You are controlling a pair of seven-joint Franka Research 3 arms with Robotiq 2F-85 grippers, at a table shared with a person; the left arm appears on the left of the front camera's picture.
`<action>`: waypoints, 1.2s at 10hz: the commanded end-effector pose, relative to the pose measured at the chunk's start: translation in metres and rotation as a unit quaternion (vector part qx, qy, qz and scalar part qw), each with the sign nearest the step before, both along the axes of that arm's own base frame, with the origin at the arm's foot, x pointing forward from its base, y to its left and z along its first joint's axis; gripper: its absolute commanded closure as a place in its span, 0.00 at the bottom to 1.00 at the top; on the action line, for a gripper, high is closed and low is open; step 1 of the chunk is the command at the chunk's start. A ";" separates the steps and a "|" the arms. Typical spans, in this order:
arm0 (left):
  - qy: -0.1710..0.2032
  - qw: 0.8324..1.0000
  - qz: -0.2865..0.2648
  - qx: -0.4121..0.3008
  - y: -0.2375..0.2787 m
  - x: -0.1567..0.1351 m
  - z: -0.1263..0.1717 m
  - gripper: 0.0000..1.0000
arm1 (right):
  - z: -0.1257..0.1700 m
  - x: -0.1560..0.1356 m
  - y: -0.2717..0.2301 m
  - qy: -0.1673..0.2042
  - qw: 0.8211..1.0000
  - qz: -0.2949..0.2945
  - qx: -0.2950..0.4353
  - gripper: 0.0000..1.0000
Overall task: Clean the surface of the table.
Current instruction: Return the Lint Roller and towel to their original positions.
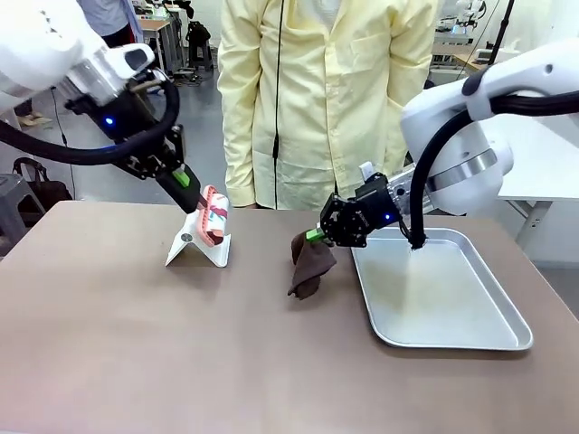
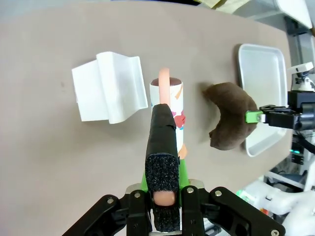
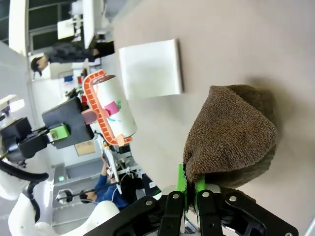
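jaws of the left gripper (image 2: 165, 194) clamped on the pink handle of a lint roller (image 1: 213, 220), its white patterned drum framed in orange-pink plastic and held just above a white folded plastic stand (image 1: 199, 249). seen from the left wrist, drum (image 2: 169, 105) just beside the stand (image 2: 109, 86), handle pinched between black foam-faced fingers (image 2: 163, 172). whether roller and stand touch: cannot tell.

jaws of the right gripper (image 3: 191, 189) pinched narrow on a corner of a dark brown terry cloth (image 3: 231, 135), green pads (image 3: 181, 178) either side of the fold. in the front view, same gripper (image 1: 314, 235) low over the table, cloth (image 1: 310, 264) hanging down from it and clear of the smooth brownish-taupe table top (image 1: 136, 353).

cloth between the white stand and a shiny rectangular metal tray (image 1: 493, 336), near the tray's left rim. tray flat on the right part of the table, close to the right arm.

beyond the far edge, standing at the table, a person in a pale yellow shirt (image 1: 330, 99).
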State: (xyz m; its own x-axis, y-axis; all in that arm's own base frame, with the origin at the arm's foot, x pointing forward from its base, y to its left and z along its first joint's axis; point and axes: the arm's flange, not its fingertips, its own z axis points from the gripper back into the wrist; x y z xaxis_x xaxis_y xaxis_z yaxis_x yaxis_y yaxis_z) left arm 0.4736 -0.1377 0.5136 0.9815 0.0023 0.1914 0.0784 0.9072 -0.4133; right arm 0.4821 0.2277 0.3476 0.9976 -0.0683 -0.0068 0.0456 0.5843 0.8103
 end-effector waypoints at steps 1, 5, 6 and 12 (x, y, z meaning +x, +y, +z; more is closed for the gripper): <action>0.024 0.999 -0.001 0.033 -0.019 0.020 -0.009 0.78 | -0.004 0.015 0.010 0.026 0.999 -0.009 -0.029 0.93; 0.042 0.998 0.010 0.048 -0.034 0.043 -0.027 0.78 | -0.018 0.022 0.009 0.085 0.996 0.016 -0.037 0.93; 0.065 0.997 -0.015 0.046 -0.034 0.045 -0.030 0.78 | -0.018 0.022 0.007 0.099 0.994 0.031 -0.033 0.93; 0.038 0.999 -0.007 0.036 -0.029 0.037 -0.034 0.78 | -0.028 0.012 0.007 0.068 0.997 0.014 -0.033 0.93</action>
State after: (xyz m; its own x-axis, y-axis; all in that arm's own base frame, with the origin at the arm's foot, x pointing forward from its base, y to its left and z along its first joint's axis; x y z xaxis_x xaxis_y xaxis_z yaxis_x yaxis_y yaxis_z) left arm 0.5143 -0.1683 0.4775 0.9945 -0.0288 0.1008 0.0627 0.9341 -0.3516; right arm 0.4959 0.2347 0.3194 0.9870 -0.0366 -0.1565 0.1435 0.6385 0.7561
